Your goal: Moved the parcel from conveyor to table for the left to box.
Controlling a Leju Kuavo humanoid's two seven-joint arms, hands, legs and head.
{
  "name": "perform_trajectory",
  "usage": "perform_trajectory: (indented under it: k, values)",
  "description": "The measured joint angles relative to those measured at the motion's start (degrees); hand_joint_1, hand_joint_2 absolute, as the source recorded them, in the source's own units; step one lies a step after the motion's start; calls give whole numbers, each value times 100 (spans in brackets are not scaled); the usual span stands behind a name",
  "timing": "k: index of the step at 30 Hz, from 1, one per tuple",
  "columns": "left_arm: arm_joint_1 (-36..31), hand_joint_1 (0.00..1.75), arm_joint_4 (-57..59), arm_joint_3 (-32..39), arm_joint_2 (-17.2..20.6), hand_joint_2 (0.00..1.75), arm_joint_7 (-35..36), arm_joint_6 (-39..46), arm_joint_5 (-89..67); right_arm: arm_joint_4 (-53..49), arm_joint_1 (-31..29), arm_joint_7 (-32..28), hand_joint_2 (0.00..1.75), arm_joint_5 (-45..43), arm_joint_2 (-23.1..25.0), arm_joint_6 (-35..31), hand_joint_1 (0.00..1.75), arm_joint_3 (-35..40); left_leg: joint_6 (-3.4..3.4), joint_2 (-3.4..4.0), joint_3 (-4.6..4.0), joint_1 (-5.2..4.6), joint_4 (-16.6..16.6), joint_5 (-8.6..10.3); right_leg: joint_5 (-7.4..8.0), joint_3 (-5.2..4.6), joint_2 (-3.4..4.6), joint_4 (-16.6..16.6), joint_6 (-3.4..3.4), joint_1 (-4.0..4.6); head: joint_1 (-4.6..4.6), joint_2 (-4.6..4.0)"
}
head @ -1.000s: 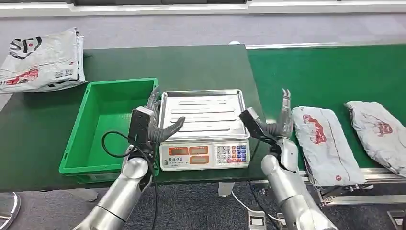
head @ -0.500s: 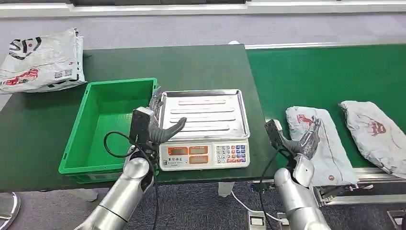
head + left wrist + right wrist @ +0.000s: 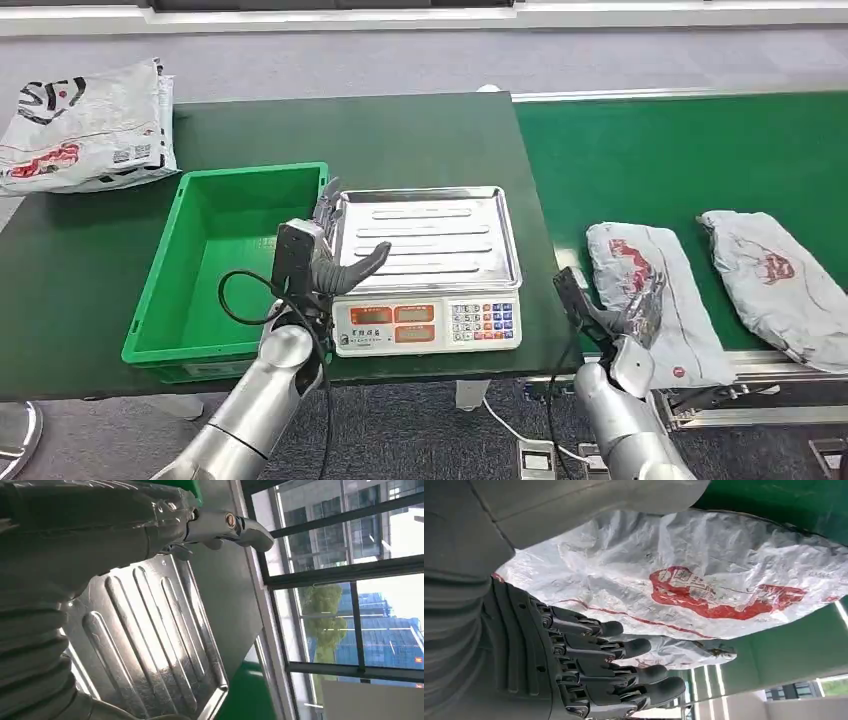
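A grey plastic parcel (image 3: 650,290) with a red print lies on the green conveyor belt (image 3: 690,160), near its front edge. My right hand (image 3: 630,310) hovers open at that parcel's near left side; in the right wrist view the parcel (image 3: 684,585) lies right beyond my spread dark fingers (image 3: 614,665), and I cannot tell if they touch it. A second grey parcel (image 3: 775,285) lies further right on the belt. My left hand (image 3: 335,262) stays open between the green box (image 3: 225,260) and the scale's steel tray (image 3: 425,235), holding nothing.
A weighing scale (image 3: 425,320) with a keypad stands on the dark table (image 3: 90,270), to the right of the green box. White mail bags (image 3: 85,125) are piled at the table's far left. The conveyor's metal frame (image 3: 760,365) runs below the parcels.
My right hand has come down from an upright pose beside the scale and moved right, to the near parcel. Both parcels have drifted left along the belt. My left hand has stayed put.
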Motion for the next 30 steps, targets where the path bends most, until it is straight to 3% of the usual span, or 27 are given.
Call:
perform_trajectory:
  k: [8,11,17,20,22,25,30]
  values:
    - [-3,0,28,0,-2,175,0,0,0,83,-29,15,175,2,-24,0,0,0,0,0,0,0,0,0,1,1,0,0,0,-1,0,0]
    - [-4,0,31,0,-2,175,0,0,2,175,-75,329,175,61,-33,239,0,0,0,0,1,0,0,0,1,1,0,0,0,0,0,-2]
    - [-1,0,42,13,2,175,22,-28,85,719,-149,1381,175,559,-159,1893,0,220,0,4,5,1,0,-1,1,5,4,0,0,1,-2,-2]
    - [-1,0,72,48,22,175,20,-26,133,1097,-423,1547,175,677,-249,2801,0,563,-4,82,73,8,-1,-50,-11,54,73,-13,-7,15,0,-2]
    - [2,0,87,52,24,175,11,7,184,1281,-604,1574,175,725,-308,3295,0,706,8,101,111,13,-2,-63,-24,98,85,-20,-5,15,0,0]
    - [30,0,87,111,35,175,-15,87,249,1604,-1063,1495,175,754,-479,4589,0,1103,11,113,207,14,-2,-90,-74,177,100,-33,4,19,0,-2]
    - [55,0,72,153,72,175,-77,153,302,1781,-1179,1537,175,527,-546,4673,0,1307,8,97,272,18,-1,-100,-58,263,78,-37,1,33,0,-2]
